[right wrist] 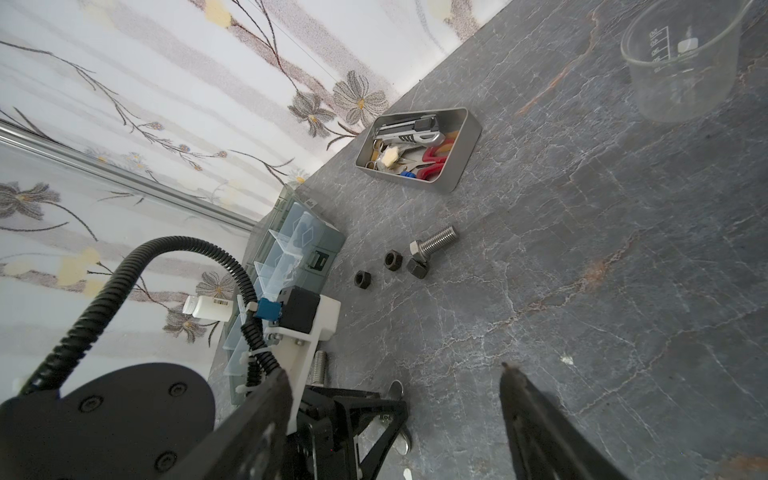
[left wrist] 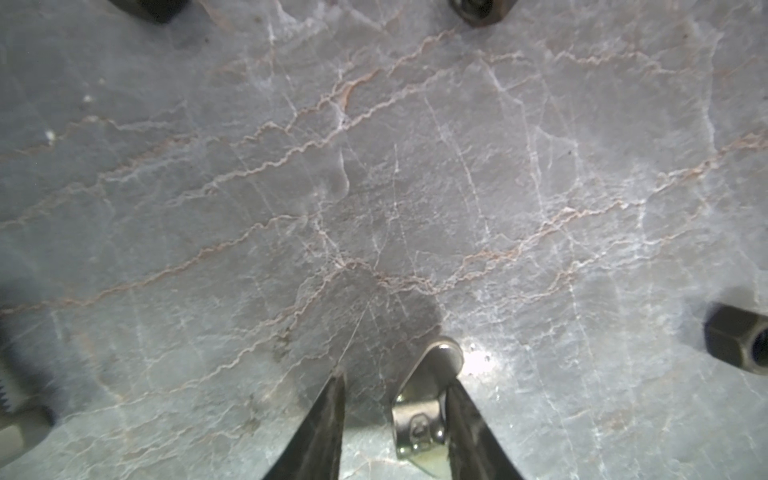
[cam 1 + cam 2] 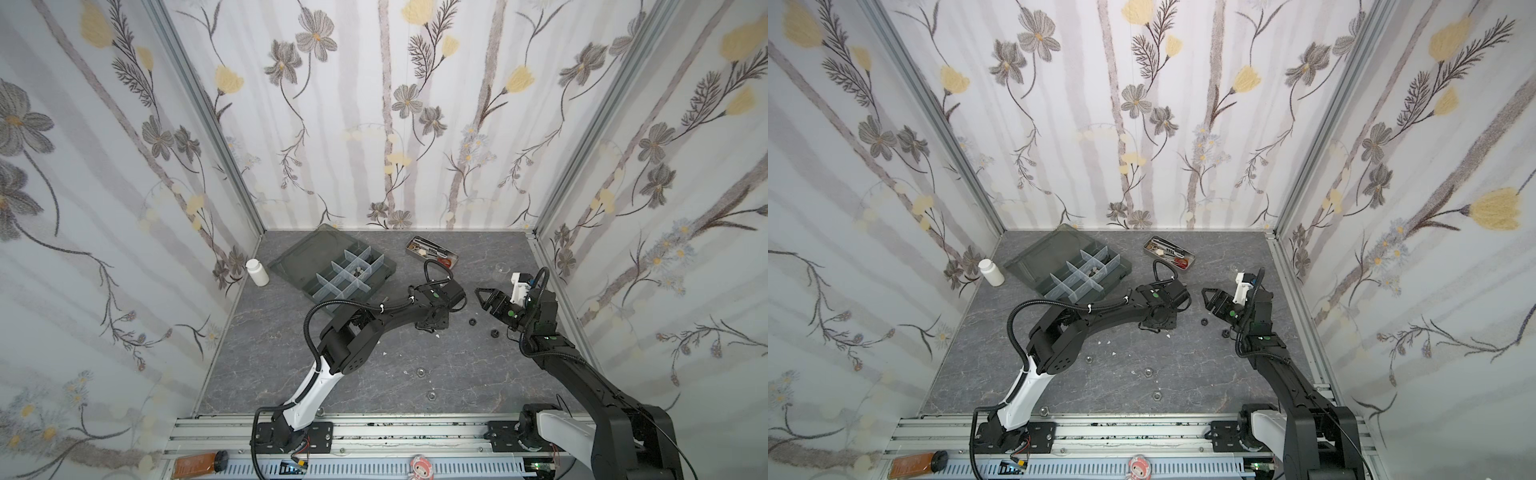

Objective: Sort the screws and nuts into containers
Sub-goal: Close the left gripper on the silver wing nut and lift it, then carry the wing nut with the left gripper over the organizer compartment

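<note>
Grey marble-veined tabletop (image 3: pixel 374 374), white walls (image 3: pixel 415 124) with grey-yellow flowers, black nuts (image 1: pixel 364 279), silver screw (image 1: pixel 434 241).

Shows 1 white bottle (image 3: pixel 257 272) upright by the left wall, 1 metal tin (image 1: pixel 463 162) holding red-handled scissors (image 1: pixel 434 160) near the back wall, 1 clear beaker (image 1: pixel 681 70) to its right.

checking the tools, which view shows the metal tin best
Right wrist view: the metal tin is close, its contents clear. Both top views show it small near the back wall. Left wrist view misses it.
</note>
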`<state>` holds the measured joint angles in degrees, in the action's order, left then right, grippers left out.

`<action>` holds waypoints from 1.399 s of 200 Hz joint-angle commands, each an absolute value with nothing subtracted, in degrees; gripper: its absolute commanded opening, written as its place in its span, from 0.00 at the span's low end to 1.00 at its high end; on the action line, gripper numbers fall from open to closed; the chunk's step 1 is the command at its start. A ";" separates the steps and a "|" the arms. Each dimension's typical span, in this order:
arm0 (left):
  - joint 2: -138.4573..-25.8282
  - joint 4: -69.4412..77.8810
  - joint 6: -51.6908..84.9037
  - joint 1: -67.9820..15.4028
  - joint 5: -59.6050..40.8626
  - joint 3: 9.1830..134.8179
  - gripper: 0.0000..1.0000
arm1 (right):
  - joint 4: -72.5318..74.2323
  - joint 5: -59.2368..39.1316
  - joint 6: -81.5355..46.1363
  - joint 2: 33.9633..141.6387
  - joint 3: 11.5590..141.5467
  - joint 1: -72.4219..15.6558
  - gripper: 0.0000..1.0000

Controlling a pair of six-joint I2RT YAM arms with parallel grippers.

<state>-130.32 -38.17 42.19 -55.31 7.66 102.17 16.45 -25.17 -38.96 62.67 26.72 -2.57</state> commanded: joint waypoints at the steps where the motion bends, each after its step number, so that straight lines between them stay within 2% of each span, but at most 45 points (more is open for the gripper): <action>1: -130.54 -39.69 42.01 -55.41 7.99 102.57 0.36 | 18.71 -25.75 -39.11 62.64 26.58 -2.56 0.79; 79: -129.87 -39.38 41.75 -55.76 8.08 101.34 0.15 | 18.52 -25.84 -38.94 62.15 26.60 -2.57 0.80; 97: -129.30 -39.47 41.77 -55.76 8.59 101.49 0.12 | 18.59 -26.04 -38.59 62.07 26.56 -2.55 0.84; 165: -125.42 -40.49 40.66 -54.59 9.38 101.99 0.09 | 19.05 -26.29 -38.41 61.78 26.15 -2.64 0.87; 210: -121.88 -41.65 38.29 -50.66 10.08 101.89 0.09 | 20.17 -27.29 -38.59 62.18 25.53 -2.72 0.88; 245: -118.96 -42.06 36.07 -46.00 10.28 101.65 0.09 | 23.80 -28.61 -38.68 60.79 23.58 -3.14 1.00; 280: -117.45 -42.49 34.07 -41.51 10.20 102.20 0.09 | 24.69 -28.83 -38.06 59.50 22.95 -3.43 1.00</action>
